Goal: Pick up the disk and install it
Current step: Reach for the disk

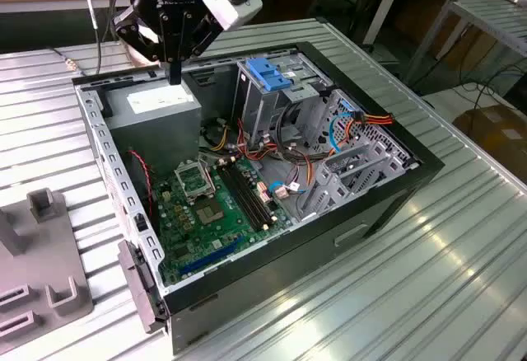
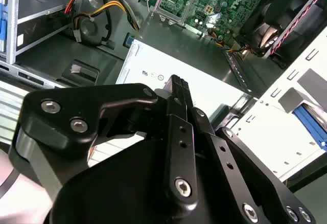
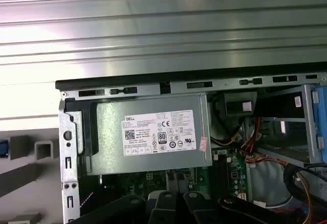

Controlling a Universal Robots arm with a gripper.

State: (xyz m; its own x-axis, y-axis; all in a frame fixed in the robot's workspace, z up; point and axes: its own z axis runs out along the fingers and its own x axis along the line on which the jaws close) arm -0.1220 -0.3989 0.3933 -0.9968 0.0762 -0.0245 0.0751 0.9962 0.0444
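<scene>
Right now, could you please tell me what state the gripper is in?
Gripper: closed, holding nothing, poised over the power supply.

Overhead room light, pretty even imo. The ribbed metal table throws long white glare streaks in the exterior view, and its strips look nearly blown out in the first wrist view. Inside the PC case it's shadier, esp. along the walls. In the second wrist view the gripper is a flat dark mass w/ tiny screw highlights.
</scene>
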